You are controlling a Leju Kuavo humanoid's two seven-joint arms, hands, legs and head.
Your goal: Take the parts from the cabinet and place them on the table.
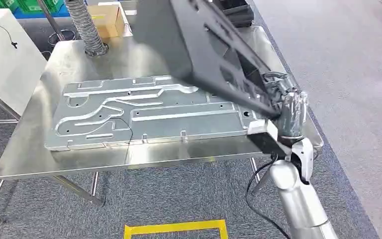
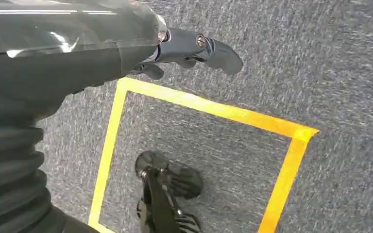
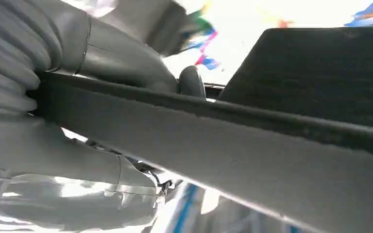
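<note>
A large dark metal panel [image 1: 204, 45] hangs tilted above the steel table [image 1: 45, 159], its low corner at the table's right side. My right hand [image 1: 288, 112] grips that panel by its lower edge; up close, the hand [image 3: 102, 63] clamps the dark panel edge [image 3: 252, 131] between thumb and fingers. A silver stamped panel [image 1: 144, 117] lies flat on the table under the dark one. My left hand [image 2: 189, 46] hangs over grey carpet beside my body, fingers apart, holding nothing.
A ribbed grey hose [image 1: 87, 27] stands on the table's far left corner. Behind it sit a cardboard box [image 1: 107, 20] and green crates [image 1: 27, 6]. Yellow floor tape [image 1: 176, 229] marks a square on the grey carpet [image 1: 338, 59] in front of the table.
</note>
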